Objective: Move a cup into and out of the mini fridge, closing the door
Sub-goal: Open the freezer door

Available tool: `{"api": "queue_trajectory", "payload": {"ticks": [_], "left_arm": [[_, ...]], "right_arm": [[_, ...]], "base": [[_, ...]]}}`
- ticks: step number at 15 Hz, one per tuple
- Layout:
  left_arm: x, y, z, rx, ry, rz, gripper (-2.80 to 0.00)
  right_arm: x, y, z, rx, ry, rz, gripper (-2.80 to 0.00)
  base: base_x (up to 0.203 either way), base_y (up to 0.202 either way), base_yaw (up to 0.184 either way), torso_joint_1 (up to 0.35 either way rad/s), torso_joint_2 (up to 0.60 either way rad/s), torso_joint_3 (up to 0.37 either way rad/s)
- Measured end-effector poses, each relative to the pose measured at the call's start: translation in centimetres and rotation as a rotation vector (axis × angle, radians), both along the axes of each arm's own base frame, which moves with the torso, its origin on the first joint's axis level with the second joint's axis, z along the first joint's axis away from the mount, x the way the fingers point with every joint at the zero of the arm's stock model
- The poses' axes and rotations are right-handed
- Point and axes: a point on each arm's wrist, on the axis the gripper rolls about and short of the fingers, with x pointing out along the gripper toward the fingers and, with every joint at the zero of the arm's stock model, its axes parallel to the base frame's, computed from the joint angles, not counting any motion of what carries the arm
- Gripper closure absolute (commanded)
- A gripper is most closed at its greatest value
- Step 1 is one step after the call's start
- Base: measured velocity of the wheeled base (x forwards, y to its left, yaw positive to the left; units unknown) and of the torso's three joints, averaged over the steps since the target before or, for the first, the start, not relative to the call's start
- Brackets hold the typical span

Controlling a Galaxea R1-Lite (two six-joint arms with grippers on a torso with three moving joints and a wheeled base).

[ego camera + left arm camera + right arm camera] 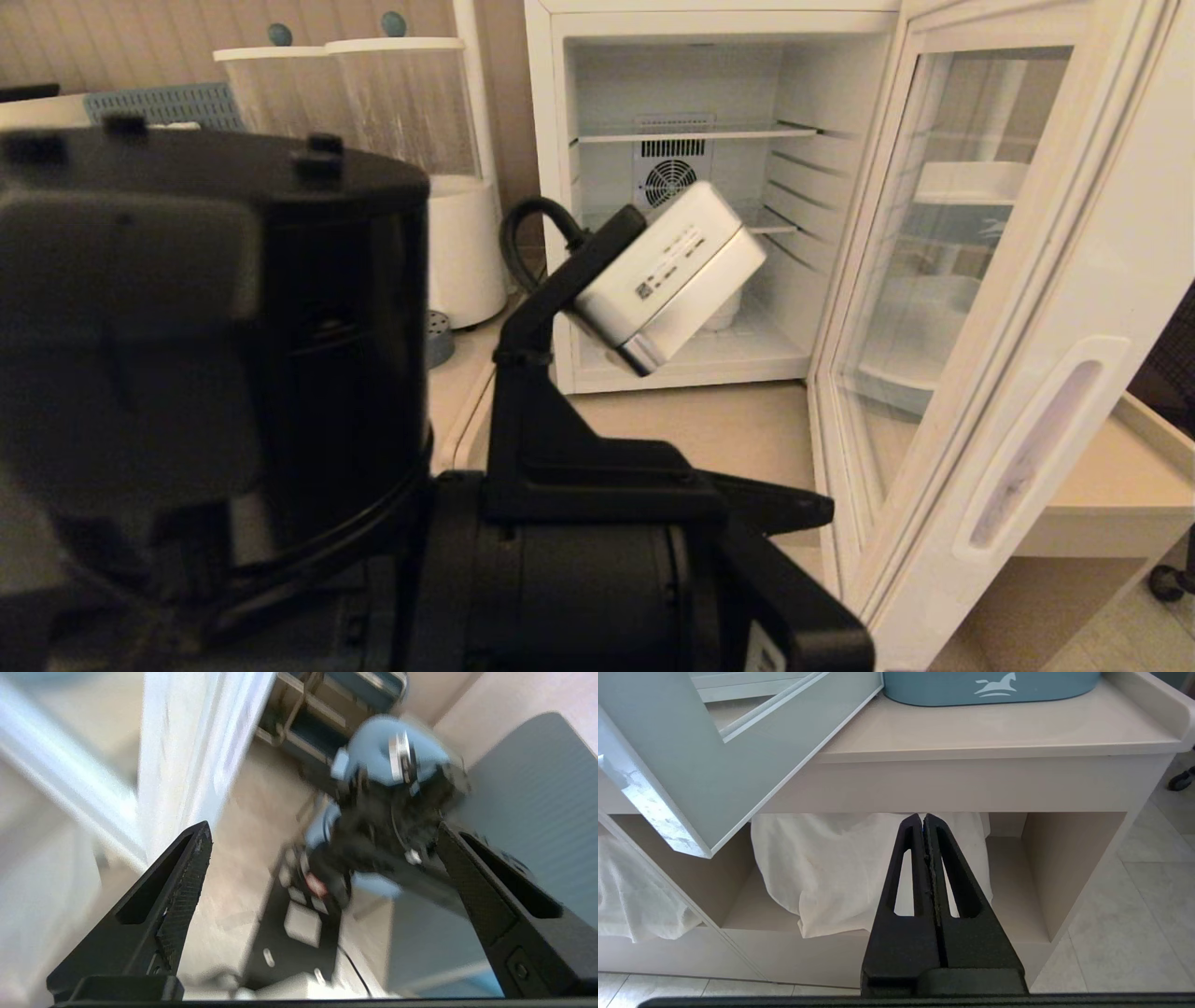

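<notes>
left gripper (322, 858) stands spread wide with nothing between its black fingers (182, 882); its wrist view is blurred and looks down past a pale door edge onto the robot's own base and the floor. from the head view the arm fills the left and lower part of the frame, and its white wrist camera (672, 275) sits tilted in front of the mini fridge (709, 187). the cup (724, 313) is mostly hidden behind that camera — only a small white sliver shows on the fridge floor, so i cannot tell how it stands. the fridge is open, glass shelves and rear fan in plain sight. the door (1018, 373) hangs swung out to the right, its glass pane facing the camera at an angle. two ribbed drink dispensers (373, 103) stand to the left of the fridge on the bench (709, 425). right gripper (924, 821) is pressed closed — empty, low beside the bench front, aimed at a white cloth (822, 877) in the open shelf below.
</notes>
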Motion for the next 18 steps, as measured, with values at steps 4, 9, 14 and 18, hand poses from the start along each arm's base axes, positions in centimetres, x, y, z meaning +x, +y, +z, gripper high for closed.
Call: {"api": "queue_trajectory", "payload": {"ticks": [4, 9, 14, 18], "left_arm": [[2.3, -3.4, -1.4, -0.05, -0.119, -0.035, -2.8], [4.9, -7.0, -3.4, -0.02, -0.156, -0.046, -2.8], [5.1, -9.1, -3.6, -0.024, -0.104, -0.066, -2.8], [2.1, -12.2, -1.5, -0.047, -0.028, -0.154, -2.8]], "right_arm": [[0.0, 0.0, 0.0, 0.0, 0.0, 0.0, 0.0], [0.0, 0.0, 0.0, 0.0, 0.001, 0.001, 0.0], [0.0, 0.0, 0.0, 0.0, 0.001, 0.0, 0.0], [0.0, 0.0, 0.0, 0.0, 0.0, 0.0, 0.0]], "base": [[0.0, 0.0, 0.0, 0.0, 0.0, 0.0], [0.0, 0.0, 0.0, 0.0, 0.0, 0.0], [0.0, 0.0, 0.0, 0.0, 0.0, 0.0], [0.0, 0.0, 0.0, 0.0, 0.0, 0.0]]}}
